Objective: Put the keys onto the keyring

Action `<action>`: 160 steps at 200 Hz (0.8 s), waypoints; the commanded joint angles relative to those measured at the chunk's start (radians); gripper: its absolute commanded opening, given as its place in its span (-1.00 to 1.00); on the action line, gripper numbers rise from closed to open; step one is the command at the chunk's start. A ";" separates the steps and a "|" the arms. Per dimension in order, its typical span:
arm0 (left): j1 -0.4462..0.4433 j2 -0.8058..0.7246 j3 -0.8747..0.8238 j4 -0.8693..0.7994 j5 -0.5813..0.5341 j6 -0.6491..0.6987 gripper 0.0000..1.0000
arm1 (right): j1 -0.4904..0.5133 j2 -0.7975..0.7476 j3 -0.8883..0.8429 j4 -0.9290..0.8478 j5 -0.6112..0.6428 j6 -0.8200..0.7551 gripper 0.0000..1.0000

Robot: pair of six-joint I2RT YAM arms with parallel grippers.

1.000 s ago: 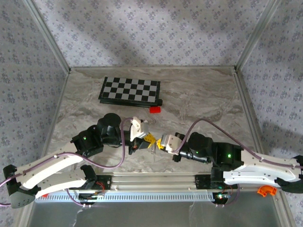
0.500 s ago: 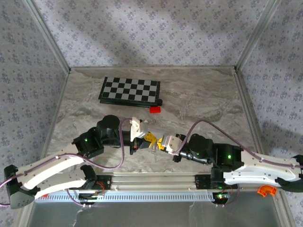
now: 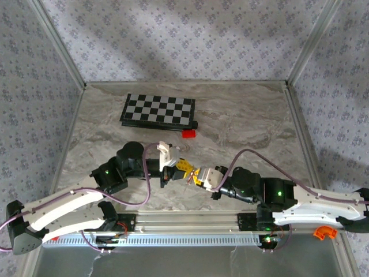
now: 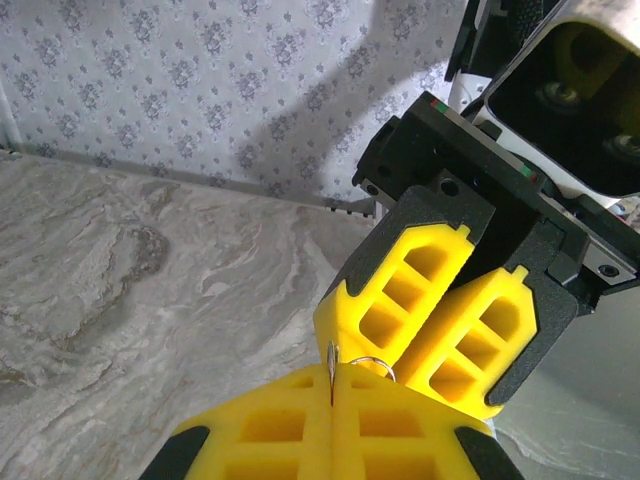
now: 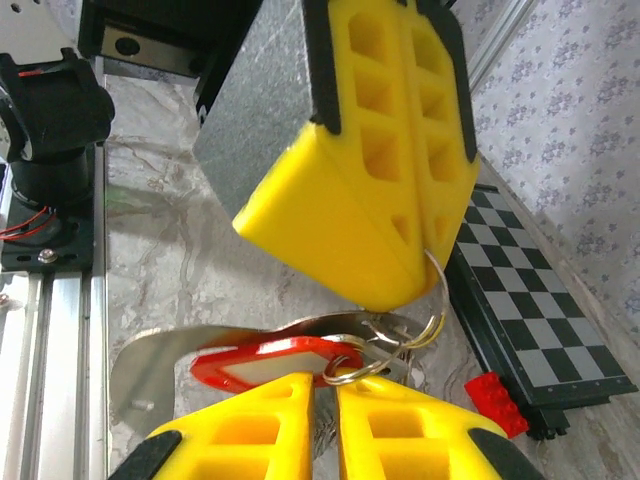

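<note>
Left fingers [image 4: 270,425] pinch the keyring [image 4: 372,361] above the table's [image 3: 242,121] near edge. Right fingers [image 5: 250,435], narrowly parted, bracket the red key tag [image 5: 265,362], grip unclear. If they slacken, the tag should hang from the keyring.

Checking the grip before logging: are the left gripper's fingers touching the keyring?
Touching. The left wrist view shows the keyring pinched in the seam between the shut left fingers; the right wrist view shows it hanging from their tips.
</note>
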 commanded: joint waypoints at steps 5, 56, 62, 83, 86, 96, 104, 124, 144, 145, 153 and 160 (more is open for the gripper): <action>-0.011 -0.013 0.000 0.090 0.009 -0.021 -1.00 | 0.010 -0.024 -0.009 0.032 0.033 -0.015 -0.69; -0.011 -0.026 0.001 0.090 0.018 -0.006 -1.00 | 0.012 -0.096 -0.022 0.032 0.053 0.035 -0.44; -0.011 -0.029 0.000 0.091 0.020 -0.005 -1.00 | 0.015 -0.112 -0.022 0.034 0.051 0.041 -0.40; -0.011 -0.046 -0.005 0.101 0.033 0.005 -1.00 | 0.015 -0.160 -0.018 0.045 0.021 0.050 -0.31; -0.011 -0.048 -0.005 0.101 0.035 0.006 -1.00 | 0.015 -0.166 -0.018 0.048 0.015 0.052 -0.31; -0.011 -0.058 -0.008 0.104 0.042 0.011 -1.00 | 0.013 -0.186 -0.018 0.054 -0.008 0.060 -0.32; -0.011 -0.065 -0.011 0.107 0.051 0.014 -1.00 | 0.013 -0.199 -0.018 0.064 -0.026 0.064 -0.33; -0.011 -0.077 -0.013 0.121 0.076 0.017 -1.00 | 0.009 -0.218 -0.021 0.087 -0.071 0.064 -0.38; -0.011 -0.079 -0.012 0.128 0.101 0.014 -1.00 | -0.001 -0.201 -0.013 0.093 -0.099 0.065 -0.39; -0.011 -0.079 -0.012 0.129 0.101 0.013 -1.00 | -0.002 -0.199 -0.012 0.093 -0.100 0.065 -0.38; -0.011 -0.080 -0.012 0.131 0.108 0.011 -1.00 | -0.007 -0.186 -0.006 0.091 -0.113 0.069 -0.38; -0.011 -0.080 -0.013 0.133 0.111 0.010 -1.00 | -0.013 -0.175 0.001 0.090 -0.124 0.073 -0.36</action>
